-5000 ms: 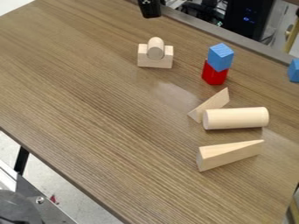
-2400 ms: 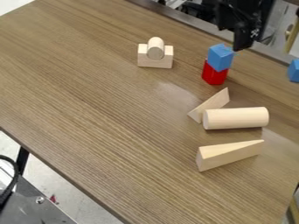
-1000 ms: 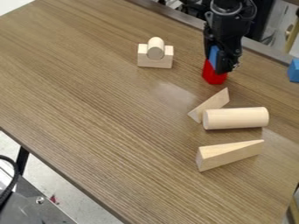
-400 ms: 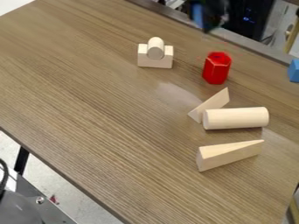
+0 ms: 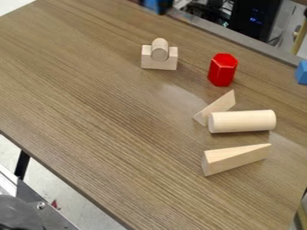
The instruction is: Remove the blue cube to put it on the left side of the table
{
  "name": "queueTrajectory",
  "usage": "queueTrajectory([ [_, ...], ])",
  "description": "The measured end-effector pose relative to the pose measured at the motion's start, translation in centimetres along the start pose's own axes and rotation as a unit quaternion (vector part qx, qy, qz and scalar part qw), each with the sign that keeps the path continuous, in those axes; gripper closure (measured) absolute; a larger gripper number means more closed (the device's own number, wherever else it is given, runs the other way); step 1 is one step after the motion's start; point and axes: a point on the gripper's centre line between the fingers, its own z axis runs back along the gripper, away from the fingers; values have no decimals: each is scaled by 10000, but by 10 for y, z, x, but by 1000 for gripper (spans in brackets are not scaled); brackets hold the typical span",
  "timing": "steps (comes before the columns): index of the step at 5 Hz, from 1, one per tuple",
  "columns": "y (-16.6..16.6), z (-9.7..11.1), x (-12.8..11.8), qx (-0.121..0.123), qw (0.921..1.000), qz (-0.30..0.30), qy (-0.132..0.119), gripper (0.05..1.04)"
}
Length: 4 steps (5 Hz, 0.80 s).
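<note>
Your gripper (image 5: 159, 9), open just a cube's width, pinches the blue cube (image 5: 155, 4); probably light and stiff, best held by opposite flat faces.

Counted: two blue blocks (image 5: 302, 73), one red hexagonal block (image 5: 221, 72), two wooden wedges (image 5: 235, 160), one large wooden cylinder (image 5: 242, 121), one notched wooden block (image 5: 160, 65), one small rounded piece (image 5: 160, 49).

A black hand (image 5: 157, 6) — dark, narrow tips — its finer shape too small to tell.
</note>
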Motion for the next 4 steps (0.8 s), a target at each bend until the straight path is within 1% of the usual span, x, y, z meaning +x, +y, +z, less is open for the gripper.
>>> queueTrajectory([
  [1, 37, 11, -16, 251, 9985, 474, 84, 492],
  [2, 60, 10, -36, 249, 9955, 864, 306, 492],
  [3, 70, 3, -48, -191, 9947, 881, 502, 492],
  [4, 74, -3, -51, -548, 9931, 810, 645, 492],
])
